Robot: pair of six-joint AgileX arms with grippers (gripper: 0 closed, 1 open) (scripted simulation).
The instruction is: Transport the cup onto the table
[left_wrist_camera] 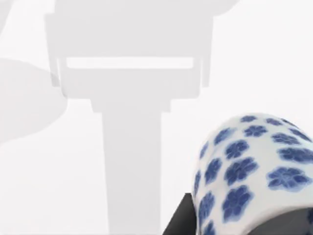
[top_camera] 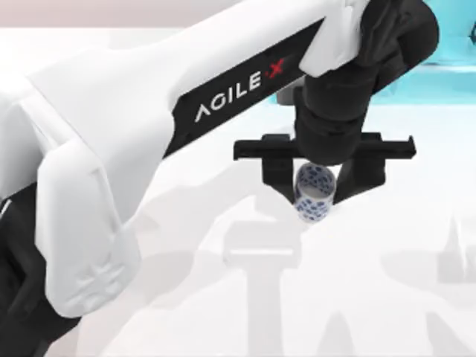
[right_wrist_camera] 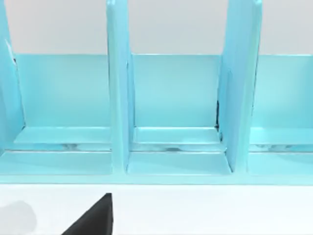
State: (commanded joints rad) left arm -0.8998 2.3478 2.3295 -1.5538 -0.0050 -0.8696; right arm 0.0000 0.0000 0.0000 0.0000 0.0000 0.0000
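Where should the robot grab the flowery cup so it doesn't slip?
Probably by its round side wall, one finger each side, coming from above, as the left gripper grips the cup now. It is narrower than the fingers' spread, so the curved wall fits between them above the table.

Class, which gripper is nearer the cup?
Left. The left gripper straddles the cup, a finger on each side, above the table. The right gripper faces the turquoise shelf.

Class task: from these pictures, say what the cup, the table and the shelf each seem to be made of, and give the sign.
Cup: probably glazed ceramic, white with blue flower prints, smooth sheen.
Table: material unclear; plain white, glossy, carrying soft shadows.
Shelf: looks like painted or plastic panels, uniform turquoise, faintly reflective.
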